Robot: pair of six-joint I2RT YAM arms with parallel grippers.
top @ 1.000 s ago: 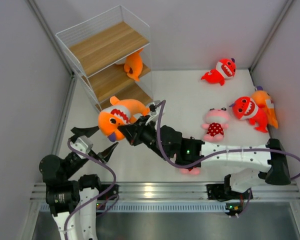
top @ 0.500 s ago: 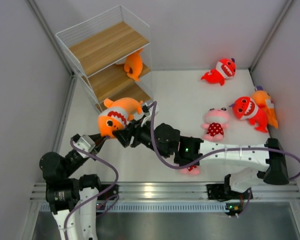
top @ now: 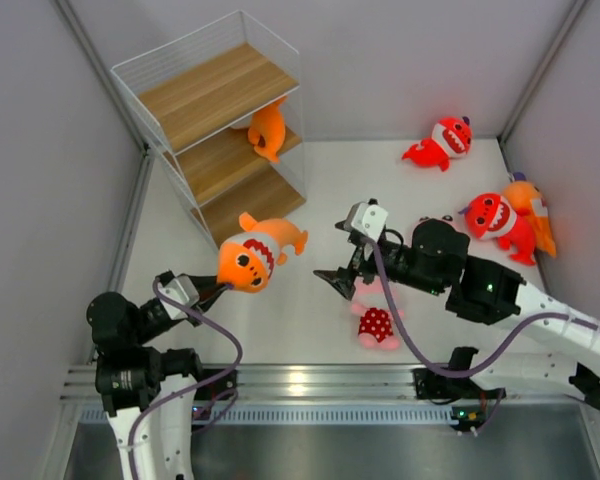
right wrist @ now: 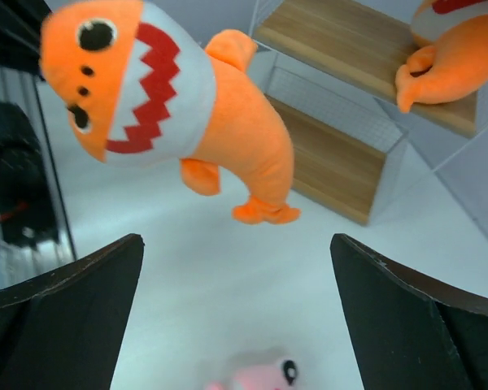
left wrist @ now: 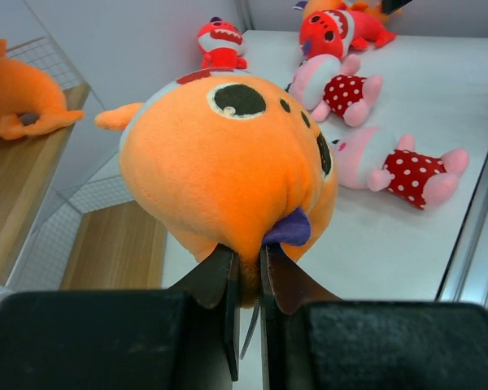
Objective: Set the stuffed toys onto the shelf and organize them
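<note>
Presently, left end effector (left wrist: 246,272) pinching orange shark (left wrist: 228,162) by its head, right end effector (right wrist: 236,301) spread wide, holding nothing.

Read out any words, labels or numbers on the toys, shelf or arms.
No readable text in any view.
Orange shark in the left hand: red zigzag mouth only, no lettering.
Shelf: bare wooden boards.
Pink toys: white dots on red, no writing.

I see a white counter (top: 300,320) boxed in by plain grey walls (top: 40,150) on three sides, with a ribbed silver rail (top: 310,381) running along its near edge.
</note>
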